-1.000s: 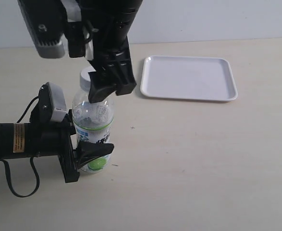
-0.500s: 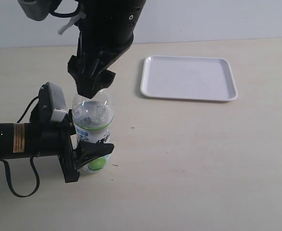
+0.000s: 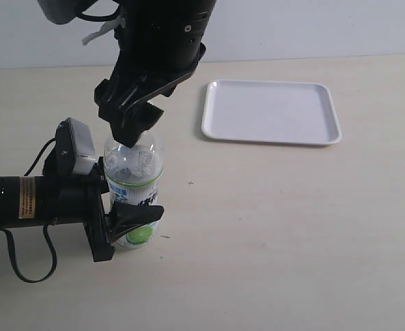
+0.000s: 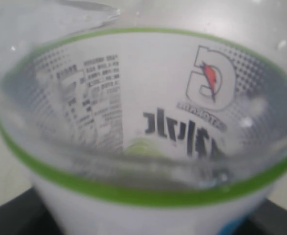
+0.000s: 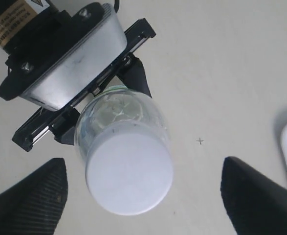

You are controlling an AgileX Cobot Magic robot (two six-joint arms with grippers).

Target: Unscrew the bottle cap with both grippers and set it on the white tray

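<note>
Tabletop point(image 3: 271, 227): bottle cap point(image 5: 129, 172) centred between spread fingers point(image 5: 35, 196), right gripper point(image 5: 141, 169).

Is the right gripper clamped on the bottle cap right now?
No, the right gripper has its fingers wide apart on either side of the bottle cap, with a gap between each and the cap.

One bench point(image 3: 292, 241) carries one bottle point(image 3: 134, 172), a clear drink bottle with a lime label, and one white bottle cap point(image 5: 129, 172). One white tray point(image 3: 271, 112) lies at the far right. Two black arms show: one left gripper point(image 3: 128, 210) and one right gripper point(image 3: 130, 131). One small cross mark point(image 3: 190, 183) is on the bench.
</note>
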